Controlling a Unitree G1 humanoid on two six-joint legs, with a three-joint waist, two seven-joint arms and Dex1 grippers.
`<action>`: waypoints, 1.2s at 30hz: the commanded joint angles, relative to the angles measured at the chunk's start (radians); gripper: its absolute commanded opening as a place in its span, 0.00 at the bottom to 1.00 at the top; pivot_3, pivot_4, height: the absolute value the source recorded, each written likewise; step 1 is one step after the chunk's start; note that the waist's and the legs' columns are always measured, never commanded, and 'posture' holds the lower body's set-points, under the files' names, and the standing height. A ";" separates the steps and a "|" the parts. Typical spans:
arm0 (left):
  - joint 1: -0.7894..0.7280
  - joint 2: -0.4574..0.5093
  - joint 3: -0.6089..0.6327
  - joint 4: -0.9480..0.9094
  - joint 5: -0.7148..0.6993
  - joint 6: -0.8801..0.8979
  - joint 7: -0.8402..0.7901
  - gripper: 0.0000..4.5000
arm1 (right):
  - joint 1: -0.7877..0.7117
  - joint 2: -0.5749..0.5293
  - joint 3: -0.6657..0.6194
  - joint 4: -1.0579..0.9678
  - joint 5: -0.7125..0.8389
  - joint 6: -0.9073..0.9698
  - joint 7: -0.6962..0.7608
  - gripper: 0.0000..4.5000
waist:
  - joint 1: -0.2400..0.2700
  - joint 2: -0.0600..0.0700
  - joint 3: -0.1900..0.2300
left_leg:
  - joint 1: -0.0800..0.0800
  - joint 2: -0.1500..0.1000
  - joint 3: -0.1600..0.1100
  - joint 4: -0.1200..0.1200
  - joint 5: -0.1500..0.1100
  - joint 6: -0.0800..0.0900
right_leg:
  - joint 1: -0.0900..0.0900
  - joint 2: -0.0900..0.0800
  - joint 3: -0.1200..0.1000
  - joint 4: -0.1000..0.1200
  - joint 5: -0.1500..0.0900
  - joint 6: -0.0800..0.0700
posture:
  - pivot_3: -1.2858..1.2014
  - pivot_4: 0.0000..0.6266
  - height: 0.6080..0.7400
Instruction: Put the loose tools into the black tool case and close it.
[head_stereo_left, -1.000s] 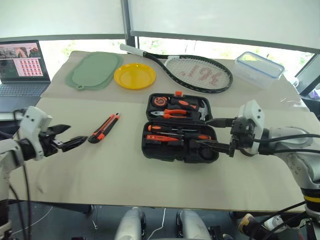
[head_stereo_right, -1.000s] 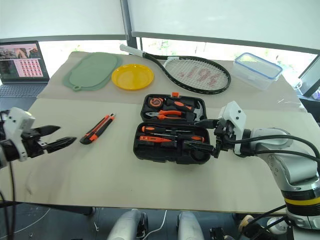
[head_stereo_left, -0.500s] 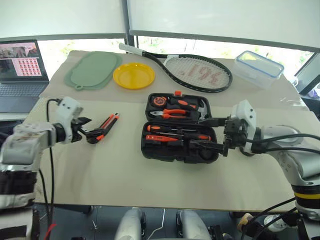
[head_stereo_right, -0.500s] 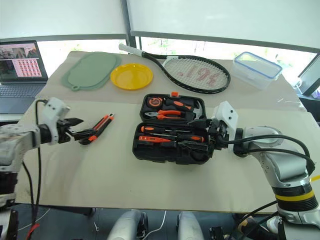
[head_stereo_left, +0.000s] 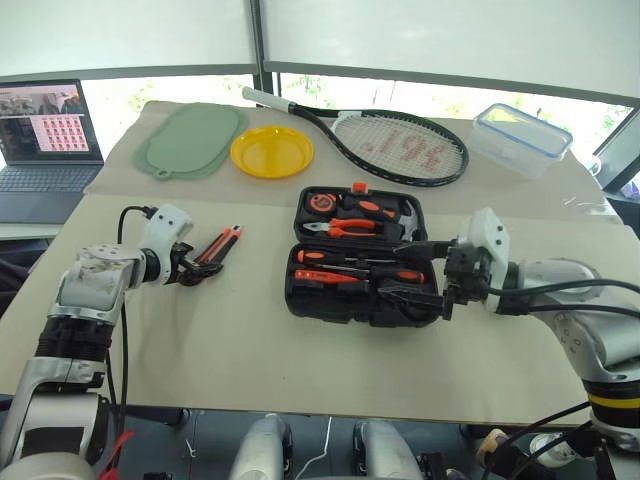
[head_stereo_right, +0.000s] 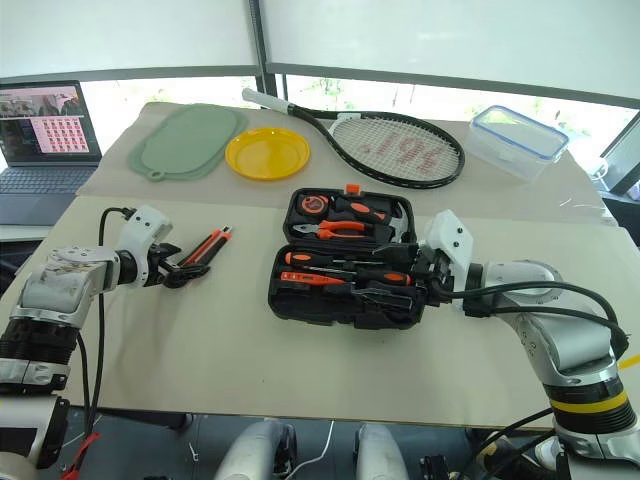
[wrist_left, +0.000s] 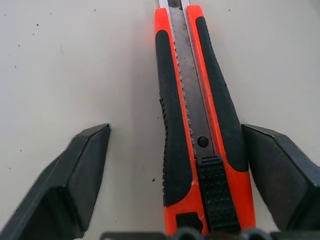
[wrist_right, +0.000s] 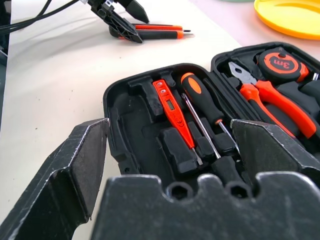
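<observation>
Beige bench (head_stereo_left: 230, 350) under the windows, laptop (head_stereo_left: 45, 135) off its left end. My left pincer (head_stereo_left: 190, 272) has swung in from the left edge over the last second and now straddles the utility knife (head_stereo_left: 215, 250): the wrist view shows the knife body (wrist_left: 200, 130) lying flat between my two fingers (wrist_left: 82, 170), one close against it, the other apart. Fingers have begun narrowing but are not yet gripping. So the last loose tool is lined up for pickup, still on the bench, well left of the black tool case (head_stereo_left: 360, 255). Case is open, screwdrivers (head_stereo_left: 355, 272) seated. My right pincer (head_stereo_left: 425, 270) hangs spread wide over its right edge, holding nothing.
</observation>
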 joint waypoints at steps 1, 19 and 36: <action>0.061 -0.025 0.014 -0.046 -0.028 0.024 -0.010 0.67 | 0.013 -0.001 -0.032 -0.064 0.016 0.010 -0.015 1.00 | 0.000 0.000 0.000 | 0.000 0.000 0.000 0.000 0.000 0.000 | 0.000 0.000 0.000 0.000 0.000 0.000 | 0.52 0.24 0.99; 0.017 0.021 -0.107 -0.533 -0.234 -0.028 -0.373 0.38 | 0.091 -0.021 0.015 -0.127 -0.039 -0.105 0.088 1.00 | 0.001 -0.002 0.001 | -0.002 0.000 -0.002 0.001 0.000 0.000 | 0.000 0.000 -0.001 -0.001 0.000 0.001 | 0.52 0.24 0.99; -0.234 -0.190 -0.469 -0.144 0.106 -0.394 -0.490 0.38 | 0.243 -0.066 -0.047 -0.076 -0.156 -0.191 0.060 1.00 | -0.003 -0.002 0.001 | -0.002 -0.002 -0.001 0.001 0.000 0.000 | -0.001 0.002 0.001 -0.001 0.000 0.001 | 0.52 0.24 0.99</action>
